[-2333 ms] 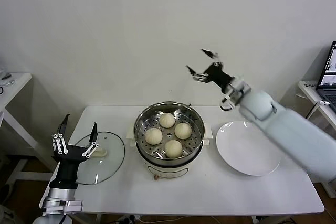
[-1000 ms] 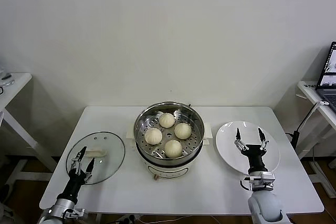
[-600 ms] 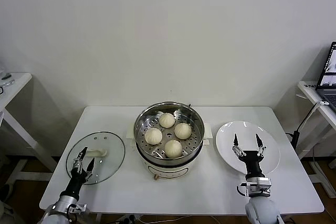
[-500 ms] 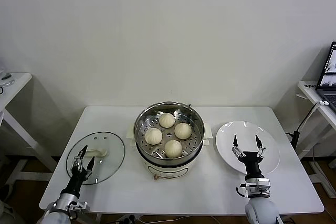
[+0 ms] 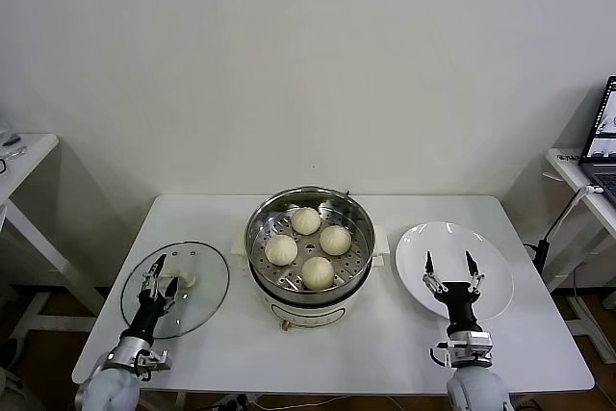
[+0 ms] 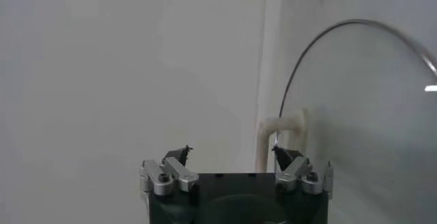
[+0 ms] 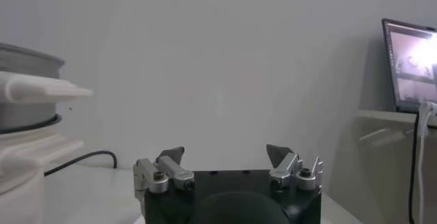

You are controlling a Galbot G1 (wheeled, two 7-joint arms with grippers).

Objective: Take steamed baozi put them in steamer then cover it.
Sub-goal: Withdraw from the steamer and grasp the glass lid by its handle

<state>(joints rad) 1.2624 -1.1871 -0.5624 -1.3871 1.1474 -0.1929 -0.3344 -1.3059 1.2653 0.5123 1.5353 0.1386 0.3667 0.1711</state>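
The steamer (image 5: 310, 201) stands mid-table with several baozi on its perforated tray, one of them (image 5: 281, 249) nearest the left side. Its side also shows in the right wrist view (image 7: 20, 75). The cover (image 5: 197, 305) lies flat on the table to the left, cream handle (image 5: 185, 280) up. My left gripper (image 5: 160, 274) hovers low over the cover, open and holding nothing. In the left wrist view the handle (image 6: 280, 126) sits just ahead of one fingertip of that gripper (image 6: 231, 150), with the glass (image 6: 369, 123) beyond. My right gripper (image 5: 449, 271) stands open and unloaded over the white plate, as its wrist view (image 7: 224, 151) confirms.
A white plate (image 5: 481, 238) lies right of the steamer. A side table (image 5: 19, 156) stands at far left; another with a laptop (image 5: 602, 132) stands at far right, the laptop also showing in the right wrist view (image 7: 410, 68). A black cable (image 7: 82, 158) runs behind the steamer.
Both arms came down from raised poses to table height. Over the last second the left gripper crept forward over the cover toward its handle; the right one eased slightly nearer the front edge.
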